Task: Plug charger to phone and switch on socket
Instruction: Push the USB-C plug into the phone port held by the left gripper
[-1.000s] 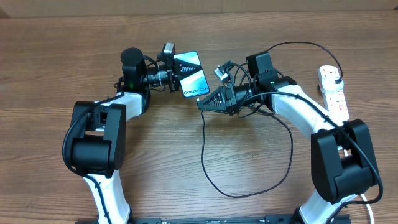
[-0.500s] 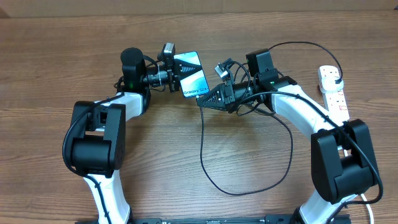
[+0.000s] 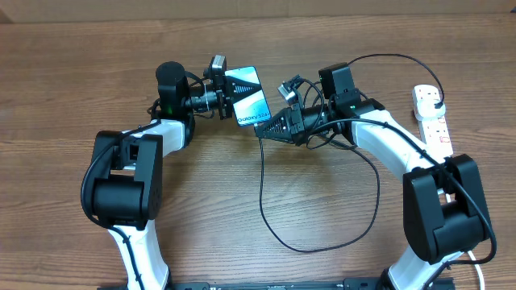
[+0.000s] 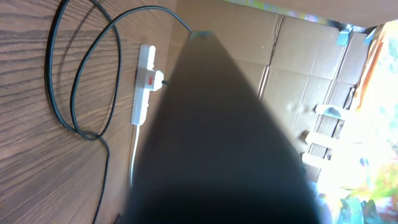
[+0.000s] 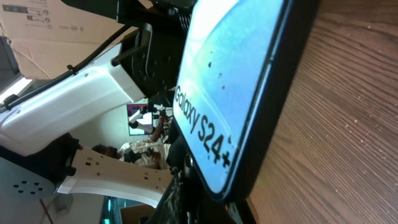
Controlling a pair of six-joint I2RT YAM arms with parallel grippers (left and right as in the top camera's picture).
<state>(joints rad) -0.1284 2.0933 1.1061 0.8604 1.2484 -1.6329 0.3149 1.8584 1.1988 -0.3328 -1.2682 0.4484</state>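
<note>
My left gripper (image 3: 234, 93) is shut on the phone (image 3: 254, 105) and holds it tilted above the table, its light blue screen up. In the left wrist view the phone's dark back (image 4: 217, 143) hides the fingers. My right gripper (image 3: 261, 133) is shut on the charger's connector end, right at the phone's lower edge. The right wrist view shows the phone (image 5: 230, 81) with "Galaxy S24+" just above my dark fingers (image 5: 205, 202); the connector tip is hidden. The black charger cable (image 3: 262, 201) loops over the table to a white plug (image 3: 436, 101) in the white socket (image 3: 435, 129).
The socket (image 4: 143, 93) lies at the table's far right with its thick white cord (image 4: 134, 162) trailing off. Cable loops (image 4: 74, 99) lie between the arms. Cardboard boxes (image 4: 298, 62) stand beyond the wooden table (image 5: 348, 124).
My right gripper has crept slightly up and left, closer to the phone's lower edge. The left gripper and the phone have stayed in place.
</note>
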